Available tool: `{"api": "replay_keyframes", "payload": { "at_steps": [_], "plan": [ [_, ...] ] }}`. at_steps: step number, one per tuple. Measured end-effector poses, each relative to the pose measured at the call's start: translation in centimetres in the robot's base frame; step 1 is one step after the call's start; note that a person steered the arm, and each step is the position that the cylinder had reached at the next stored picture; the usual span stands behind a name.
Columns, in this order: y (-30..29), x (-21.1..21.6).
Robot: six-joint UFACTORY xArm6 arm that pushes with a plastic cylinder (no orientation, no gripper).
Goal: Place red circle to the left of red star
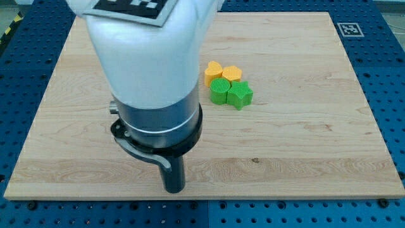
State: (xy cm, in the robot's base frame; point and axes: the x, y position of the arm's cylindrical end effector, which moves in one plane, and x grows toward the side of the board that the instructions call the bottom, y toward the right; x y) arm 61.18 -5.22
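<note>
No red circle and no red star show in the camera view; the arm's white and black body [152,76] covers much of the board's left half and may hide them. My tip [174,189] rests on the wooden board [304,145] near its bottom edge, left of centre. It stands well below and to the left of a cluster of blocks: a yellow heart [213,73], a yellow hexagon [232,73], a green circle [220,92] and a green star [240,95], all touching one another.
The board lies on a blue perforated table [386,76]. A black and white marker tag [348,29] sits at the board's top right corner. Another marker is on the arm's top [130,7].
</note>
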Motion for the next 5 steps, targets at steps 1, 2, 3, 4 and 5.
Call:
{"api": "replay_keyframes", "payload": {
  "at_steps": [1, 2, 3, 4, 5],
  "plan": [
    [-0.7, -1.2],
    [-0.7, -1.2],
    [-1.0, -1.4],
    [-0.9, -3.8],
    [-0.8, -6.2]
  ]
}}
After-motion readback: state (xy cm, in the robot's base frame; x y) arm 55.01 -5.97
